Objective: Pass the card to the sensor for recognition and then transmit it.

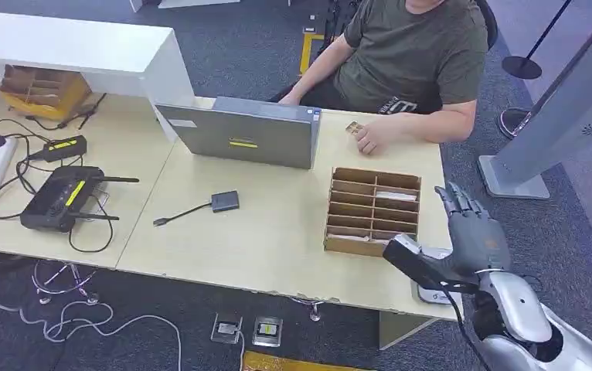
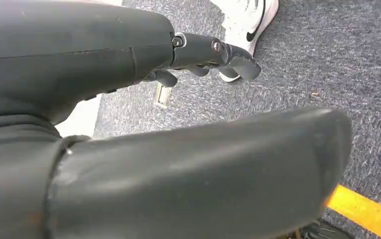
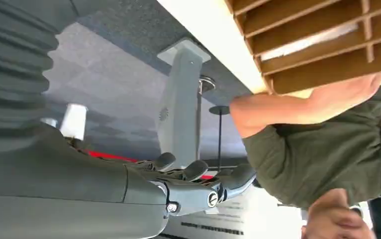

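Observation:
A brown cardboard organizer with several slots stands on the right part of the table. A white card lies in one of its slots, and the card is a pale strip in the right wrist view. My right hand hovers just right of the organizer over the table's corner, fingers spread upward and thumb pointing left, holding nothing. A small white device lies under that hand, mostly hidden. My left hand hangs over the carpet with nothing in it, fingers apart.
A person in a green shirt sits behind the table, one hand resting near the organizer. A grey laptop stands mid-table, with a grey adapter on a cable in front of it. A black router and cables lie left.

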Motion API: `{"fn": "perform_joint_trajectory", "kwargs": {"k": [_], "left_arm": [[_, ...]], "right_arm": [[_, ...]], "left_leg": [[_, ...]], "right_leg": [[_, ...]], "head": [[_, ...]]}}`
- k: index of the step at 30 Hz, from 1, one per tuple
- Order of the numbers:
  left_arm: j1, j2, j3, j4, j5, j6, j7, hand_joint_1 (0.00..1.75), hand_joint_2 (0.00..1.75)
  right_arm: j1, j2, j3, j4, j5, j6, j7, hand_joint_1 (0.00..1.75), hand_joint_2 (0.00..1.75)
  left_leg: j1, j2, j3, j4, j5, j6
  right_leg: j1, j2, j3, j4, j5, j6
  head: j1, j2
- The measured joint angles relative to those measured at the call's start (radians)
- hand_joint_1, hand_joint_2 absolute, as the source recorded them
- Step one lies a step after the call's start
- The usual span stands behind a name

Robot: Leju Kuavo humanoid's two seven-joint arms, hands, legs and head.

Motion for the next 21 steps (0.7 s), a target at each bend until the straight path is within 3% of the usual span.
{"fn": "perform_joint_trajectory", "kwargs": {"k": [11, 21], "left_arm": [[0.000, 0.000, 0.004, 0.000, 0.021, 0.005, -0.003, 0.00, 0.00], [-0.001, 0.000, 0.026, 0.000, 0.053, -0.023, -0.050, 0.00, 0.00]], "right_arm": [[0.034, -0.001, 0.054, -0.019, 0.114, 0.021, -0.014, 0.00, 1.75], [0.035, 0.041, 0.096, 0.011, 0.150, 0.013, -0.057, 0.00, 1.75]], "left_leg": [[0.000, 0.000, 0.000, 0.000, 0.000, 0.000], [0.000, 0.000, -0.001, 0.000, 0.000, 0.000]], "right_leg": [[0.000, 0.000, 0.000, 0.000, 0.000, 0.000], [0.000, 0.000, 0.000, 0.000, 0.000, 0.000]], "head": [[0.000, 0.000], [0.000, 0.000]]}}
